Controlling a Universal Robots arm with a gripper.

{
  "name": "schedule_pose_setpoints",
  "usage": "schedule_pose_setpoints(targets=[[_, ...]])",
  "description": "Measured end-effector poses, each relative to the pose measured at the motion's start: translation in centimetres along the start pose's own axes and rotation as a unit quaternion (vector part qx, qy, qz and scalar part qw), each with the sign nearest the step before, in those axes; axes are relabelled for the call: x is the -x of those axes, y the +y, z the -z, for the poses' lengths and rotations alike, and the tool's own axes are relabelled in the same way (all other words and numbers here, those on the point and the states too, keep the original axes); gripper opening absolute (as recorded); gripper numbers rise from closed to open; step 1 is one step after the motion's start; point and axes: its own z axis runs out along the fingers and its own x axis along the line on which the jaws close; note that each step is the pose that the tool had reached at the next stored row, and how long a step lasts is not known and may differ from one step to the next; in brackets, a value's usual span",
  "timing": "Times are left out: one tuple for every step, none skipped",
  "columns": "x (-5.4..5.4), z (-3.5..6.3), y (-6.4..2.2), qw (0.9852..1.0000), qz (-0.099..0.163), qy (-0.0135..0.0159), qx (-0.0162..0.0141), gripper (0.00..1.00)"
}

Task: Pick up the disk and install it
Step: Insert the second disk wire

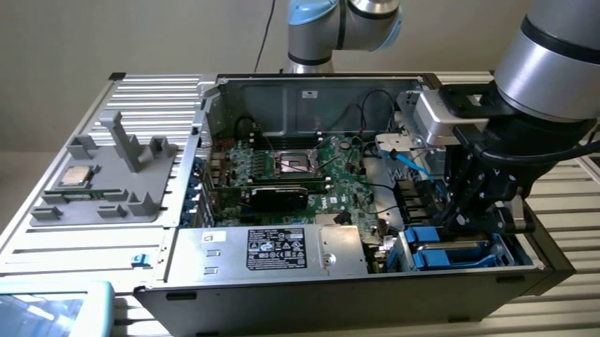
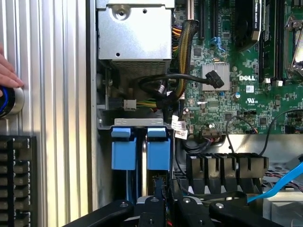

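Slatted metal table (image 1: pixel 140 91) carrying open computer case (image 1: pixel 281 295); gripper (image 1: pixel 478 210) reaching into blue drive bay (image 1: pixel 450 256) at 4 o'clock, fingers nearly together, possibly seating the disk (image 2: pixel 143 156).

Blue-framed disk (image 2: pixel 140 151) seated on edge in case drive bay.

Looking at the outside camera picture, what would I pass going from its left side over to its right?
Grey holder tray with a small silver chip → silver box with a black label → green circuit board → blue drive carriers with the gripper down at them.
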Motion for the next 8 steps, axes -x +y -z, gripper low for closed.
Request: schedule_pose_setpoints(targets=[[-0.03,0.0,0.01,1.0,0.0,-0.0001,-0.0001,0.16],[-0.07,-0.01,0.01,1.0,0.0,-0.0003,-0.0002,0.16],[-0.14,-0.01,0.01,1.0,0.001,-0.0004,-0.0003,0.16],[-0.15,-0.02,0.01,1.0,0.001,-0.0005,-0.0004,0.16],[-0.15,-0.02,0.01,1.0,0.001,-0.0007,-0.0004,0.16],[-0.15,-0.03,0.01,1.0,0.001,-0.0009,-0.0005,0.16],[-0.16,-0.04,0.01,1.0,0.001,-0.0013,-0.0006,0.16],[-0.16,-0.04,0.01,1.0,0.002,-0.0016,-0.0008,0.16]])
